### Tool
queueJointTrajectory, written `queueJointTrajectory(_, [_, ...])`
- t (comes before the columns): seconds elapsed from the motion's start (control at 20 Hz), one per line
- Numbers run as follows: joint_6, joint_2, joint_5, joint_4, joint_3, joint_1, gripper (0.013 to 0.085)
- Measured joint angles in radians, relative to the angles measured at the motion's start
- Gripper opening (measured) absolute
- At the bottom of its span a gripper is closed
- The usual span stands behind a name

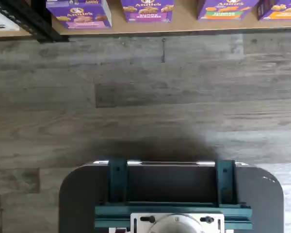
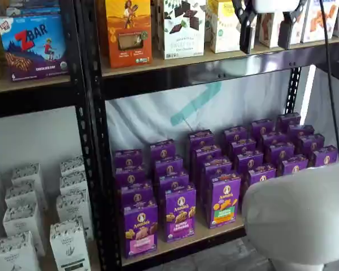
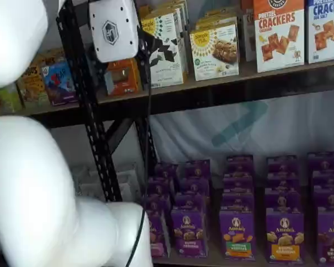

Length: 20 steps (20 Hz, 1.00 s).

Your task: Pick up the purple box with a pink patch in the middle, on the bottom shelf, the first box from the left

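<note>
The purple box [image 2: 140,228] stands upright at the front left of the bottom shelf [image 2: 217,231], with the pink patch [image 2: 142,244] low on its front. The wrist view also shows this box [image 1: 80,13] on the tan board [image 1: 184,26], beyond the grey floor. In a shelf view the white arm hides part of the box [image 3: 157,236]. My gripper [image 2: 266,35] hangs high up in front of the upper shelf, far above and to the right of the box. Its two black fingers [image 2: 246,28] stand apart with nothing between them, so it is open.
Rows of other purple cartons fill the bottom shelf, a Bunny Grahams one [image 2: 181,217] right beside the box. A black rack post [image 2: 93,141] stands just left of it, with white cartons [image 2: 68,243] beyond. My white arm [image 2: 305,220] bulks in front at the lower right.
</note>
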State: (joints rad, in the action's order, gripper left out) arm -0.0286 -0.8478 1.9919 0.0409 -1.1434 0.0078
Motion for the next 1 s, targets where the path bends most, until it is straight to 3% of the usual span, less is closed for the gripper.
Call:
queueJointTrajectory(0.15, [-0.016,-0.017,-0.03,-0.033,0.016,0.03,0.085])
queueJointTrajectory(0.5, [-0.018,-0.021,-0.059,-0.019,0.039,0.026,0.085])
queueJointTrajectory(1.0, [-0.07,-0.031,-0.207,-0.019,0.184,0.079,0.085])
